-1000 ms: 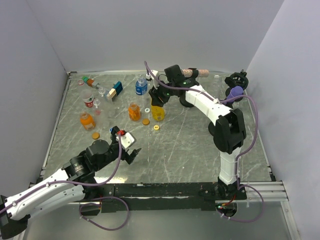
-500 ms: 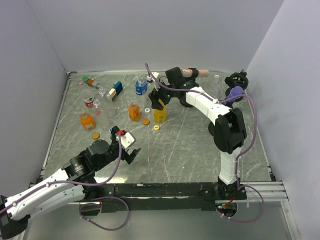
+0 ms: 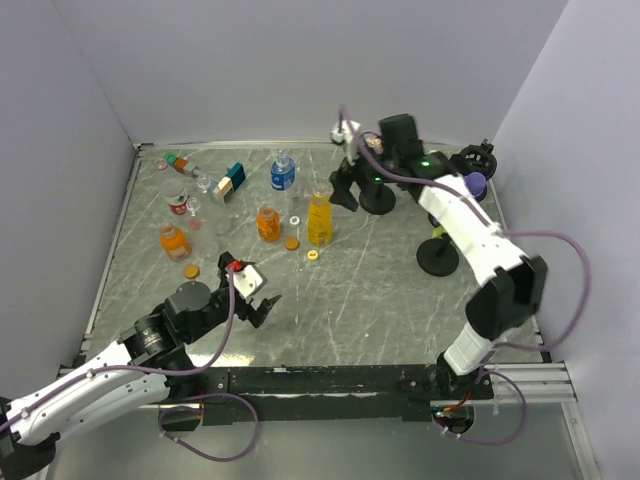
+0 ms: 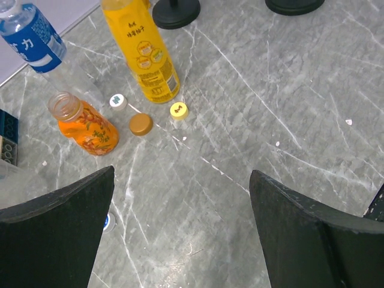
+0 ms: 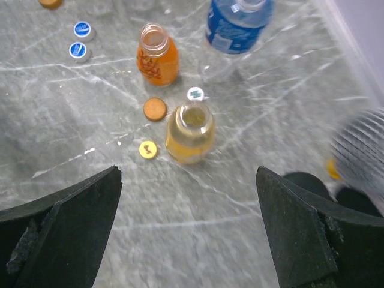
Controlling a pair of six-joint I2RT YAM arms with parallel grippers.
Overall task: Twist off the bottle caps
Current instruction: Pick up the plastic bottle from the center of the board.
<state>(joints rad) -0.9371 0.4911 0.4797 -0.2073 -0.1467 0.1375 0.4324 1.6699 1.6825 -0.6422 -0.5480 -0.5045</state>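
Observation:
The tall yellow bottle (image 3: 319,220) (image 5: 190,132) (image 4: 150,54) stands upright with its neck bare. Beside it lie a yellow cap (image 3: 313,255) (image 5: 147,149) (image 4: 179,110), an orange cap (image 3: 292,243) (image 5: 155,108) (image 4: 141,124) and a white cap (image 3: 296,218) (image 5: 195,93) (image 4: 118,101). An uncapped squat orange bottle (image 3: 268,223) (image 5: 157,57) (image 4: 84,123) and a blue-label bottle (image 3: 283,173) (image 5: 234,24) (image 4: 33,39) are to their left. My right gripper (image 3: 345,188) (image 5: 187,180) hangs open and empty, just right of the yellow bottle. My left gripper (image 3: 255,300) (image 4: 180,180) is open and empty over bare table.
A second orange bottle (image 3: 174,241) with an orange cap (image 3: 191,271) beside it stands at the left. Two blue caps (image 5: 78,51) lie near it. A red-label bottle (image 3: 179,205), clear bottles and toy blocks (image 3: 230,180) sit at the back left. Black round stands (image 3: 437,258) (image 3: 378,200) are on the right.
My right gripper opened, let go of the yellow bottle and drew back to the right and up. The bottle now stands free. The left arm barely moved.

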